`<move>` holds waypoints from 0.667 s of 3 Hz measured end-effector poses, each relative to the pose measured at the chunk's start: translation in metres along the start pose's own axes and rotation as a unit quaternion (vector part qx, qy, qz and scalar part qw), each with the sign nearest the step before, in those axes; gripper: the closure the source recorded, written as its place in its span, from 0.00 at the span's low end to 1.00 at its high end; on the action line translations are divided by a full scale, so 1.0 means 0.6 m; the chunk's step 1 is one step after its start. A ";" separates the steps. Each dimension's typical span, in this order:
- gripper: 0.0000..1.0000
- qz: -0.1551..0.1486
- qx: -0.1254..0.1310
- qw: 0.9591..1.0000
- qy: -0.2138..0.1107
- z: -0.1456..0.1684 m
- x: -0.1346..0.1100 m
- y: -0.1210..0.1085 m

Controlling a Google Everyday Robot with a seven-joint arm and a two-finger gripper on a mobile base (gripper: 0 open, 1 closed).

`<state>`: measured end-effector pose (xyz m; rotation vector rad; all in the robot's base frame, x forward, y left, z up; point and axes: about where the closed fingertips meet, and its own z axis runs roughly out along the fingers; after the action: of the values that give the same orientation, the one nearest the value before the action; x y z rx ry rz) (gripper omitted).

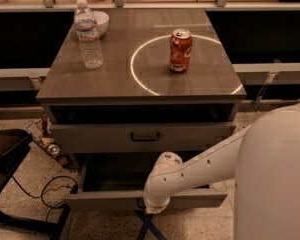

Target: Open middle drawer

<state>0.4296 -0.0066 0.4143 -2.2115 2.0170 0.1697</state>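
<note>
Brown surface (115, 81) carries a bottle, a bowl and a can. Two fronts below it, the middle drawer (200, 199) stands pulled well out, its long axis left to right. The pincer (150, 210) hangs at its front centre; clenched or released, I cannot tell.

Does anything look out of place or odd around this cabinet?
Only the middle drawer: it juts out well past the drawer front above, with the gripper at its front centre. The can and water bottle stand upright; nothing spilled.
</note>
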 end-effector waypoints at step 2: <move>1.00 0.001 0.006 1.000 0.000 -0.016 0.005 0.009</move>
<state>0.4244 -0.0117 0.4232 -2.2029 2.0154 0.1570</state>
